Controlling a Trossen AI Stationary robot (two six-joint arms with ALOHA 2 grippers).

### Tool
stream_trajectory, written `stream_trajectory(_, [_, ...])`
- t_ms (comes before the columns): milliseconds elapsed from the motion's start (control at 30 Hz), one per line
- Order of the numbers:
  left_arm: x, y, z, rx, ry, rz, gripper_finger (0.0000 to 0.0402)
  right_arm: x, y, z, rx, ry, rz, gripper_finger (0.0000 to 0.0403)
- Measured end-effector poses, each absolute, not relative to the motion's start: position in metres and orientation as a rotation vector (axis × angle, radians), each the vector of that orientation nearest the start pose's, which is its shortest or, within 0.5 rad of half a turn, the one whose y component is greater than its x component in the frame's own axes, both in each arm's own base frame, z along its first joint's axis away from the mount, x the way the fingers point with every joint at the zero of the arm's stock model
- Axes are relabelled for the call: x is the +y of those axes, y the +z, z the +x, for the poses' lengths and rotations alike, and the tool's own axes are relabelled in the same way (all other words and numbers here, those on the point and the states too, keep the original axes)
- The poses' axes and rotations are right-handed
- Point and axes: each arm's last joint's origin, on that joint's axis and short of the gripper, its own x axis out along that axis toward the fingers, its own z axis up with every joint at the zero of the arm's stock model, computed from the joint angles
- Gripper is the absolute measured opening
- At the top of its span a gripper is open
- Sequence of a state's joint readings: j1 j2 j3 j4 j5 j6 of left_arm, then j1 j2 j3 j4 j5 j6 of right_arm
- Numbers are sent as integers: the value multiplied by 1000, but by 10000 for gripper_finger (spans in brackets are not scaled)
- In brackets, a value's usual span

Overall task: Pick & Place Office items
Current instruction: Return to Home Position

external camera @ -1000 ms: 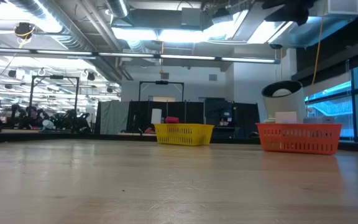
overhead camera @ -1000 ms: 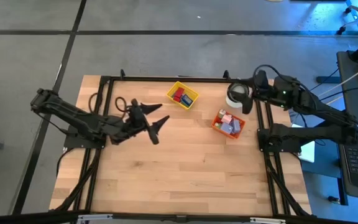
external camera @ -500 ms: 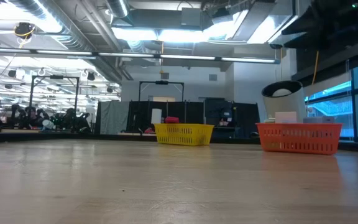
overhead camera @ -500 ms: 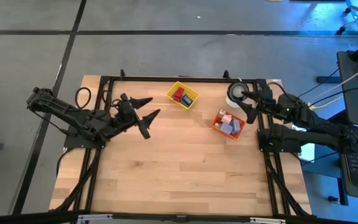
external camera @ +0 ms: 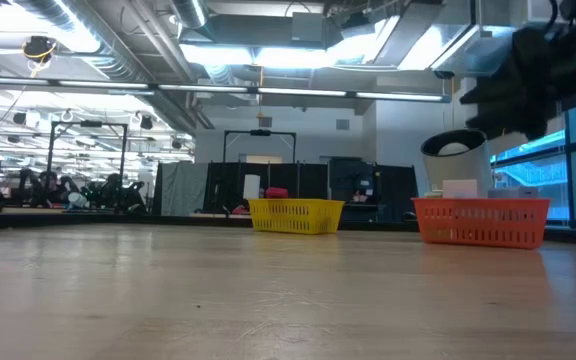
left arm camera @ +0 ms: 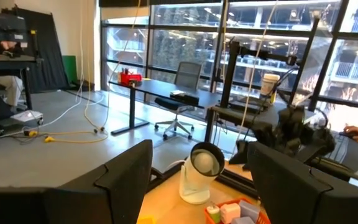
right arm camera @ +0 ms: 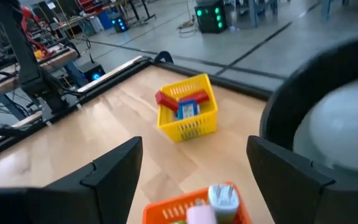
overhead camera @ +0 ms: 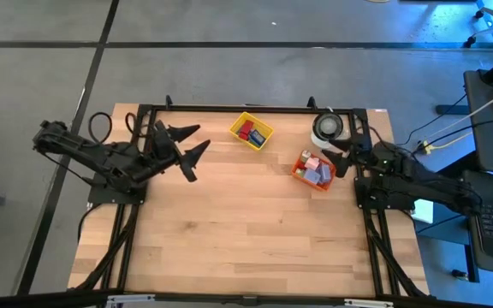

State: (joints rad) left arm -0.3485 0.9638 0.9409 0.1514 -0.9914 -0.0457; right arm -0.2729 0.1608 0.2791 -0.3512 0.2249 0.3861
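The items point(overhead camera: 317, 166) are sitting in the yellow bin point(overhead camera: 267, 140) and the orange bin point(overhead camera: 308, 181). The left hand point(overhead camera: 200, 137) is hovering open over the counter's point(overhead camera: 246, 222) left side. The right hand point(overhead camera: 332, 159) is gaping, empty, beside the orange bin.

Bright ceiling lights point(external camera: 268, 57), daylit windows point(left arm camera: 185, 37), faint shadows

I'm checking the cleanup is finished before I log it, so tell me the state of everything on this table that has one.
yellow bin: upright, holding red and blue office items.
orange bin: upright, holding pink, white and lavender pieces.
white lamp: standing near the table's back edge.
left gripper: open, empty, over the table's left part.
right gripper: open, empty, beside the orange bin.
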Motion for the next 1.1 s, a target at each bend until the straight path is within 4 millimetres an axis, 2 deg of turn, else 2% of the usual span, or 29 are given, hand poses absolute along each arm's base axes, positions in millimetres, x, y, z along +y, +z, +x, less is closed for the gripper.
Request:
stream_trajectory(167, [-41,387,184,-116,637,-172,260,-31,191,88,134,-534,443,291])
stream_trajectory(567, [-27,380,145,-53,622,-336,260,-33,163,94,153,-544,481,291])
stream_trajectory(700, [-25,376,138,-24,632,-363,260,-33,165,94,127,-539,485,291])
stream_trajectory(867, [-27,367,143,26,614,-408,260,-33,164,94,133,-541,485,291])
stream_trajectory(1100, [-39,348,175,125,604,-418,260,-33,167,95,95,-539,507,291])
